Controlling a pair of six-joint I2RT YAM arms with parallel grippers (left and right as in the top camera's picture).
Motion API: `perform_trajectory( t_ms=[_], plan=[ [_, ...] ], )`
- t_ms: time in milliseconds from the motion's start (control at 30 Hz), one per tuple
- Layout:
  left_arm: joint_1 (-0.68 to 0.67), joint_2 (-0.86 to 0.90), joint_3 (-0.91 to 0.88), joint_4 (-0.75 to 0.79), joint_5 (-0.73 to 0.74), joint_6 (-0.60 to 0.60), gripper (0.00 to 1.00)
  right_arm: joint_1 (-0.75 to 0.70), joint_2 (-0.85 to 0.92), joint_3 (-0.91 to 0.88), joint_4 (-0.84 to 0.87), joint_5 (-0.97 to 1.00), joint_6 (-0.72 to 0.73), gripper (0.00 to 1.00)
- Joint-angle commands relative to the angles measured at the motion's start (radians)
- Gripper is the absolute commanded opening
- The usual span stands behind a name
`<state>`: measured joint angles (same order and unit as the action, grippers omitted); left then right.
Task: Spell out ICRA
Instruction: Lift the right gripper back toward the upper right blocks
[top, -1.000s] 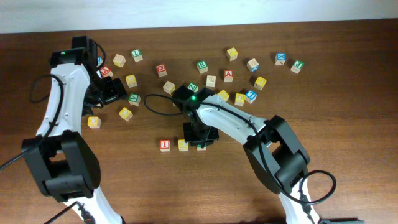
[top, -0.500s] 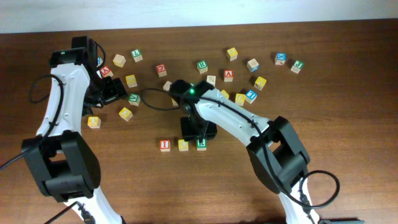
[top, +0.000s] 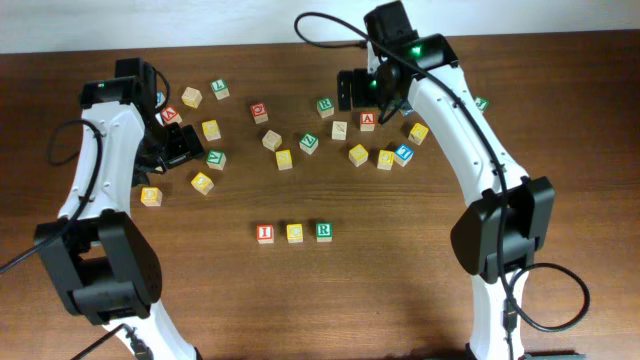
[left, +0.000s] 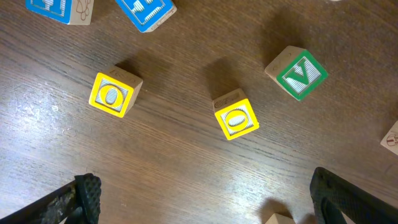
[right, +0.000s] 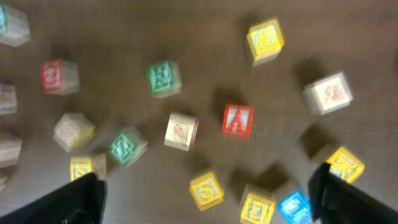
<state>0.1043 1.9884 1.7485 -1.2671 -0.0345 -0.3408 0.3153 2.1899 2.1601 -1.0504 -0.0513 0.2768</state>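
Row of three blocks (top: 295, 233) — red A block (top: 367, 121) lies well apart.

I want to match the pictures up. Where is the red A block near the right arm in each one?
Overhead: the red A block is in the upper part, a little right of centre.
Left wrist: not in it.
Right wrist: just right of centre.
Shared landmark: the pale block just left of it.

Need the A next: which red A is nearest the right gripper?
The A just below the right gripper; the other A lies by the left arm.
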Motion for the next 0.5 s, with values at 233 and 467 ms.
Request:
perform_trajectory(
  t_ms=[233, 467],
  plan=[
    [0.003, 0.007, 0.001, 0.001, -0.008, -0.014, 0.99, -0.002, 0.228, -0.004, 0.131, 0.161, -0.014, 0.85],
    [0.003, 0.007, 0.001, 0.001, -0.007, -0.014, 0.99, -0.002, 0.256, -0.013, 0.108, 0.161, -0.014, 0.72]
  ],
)
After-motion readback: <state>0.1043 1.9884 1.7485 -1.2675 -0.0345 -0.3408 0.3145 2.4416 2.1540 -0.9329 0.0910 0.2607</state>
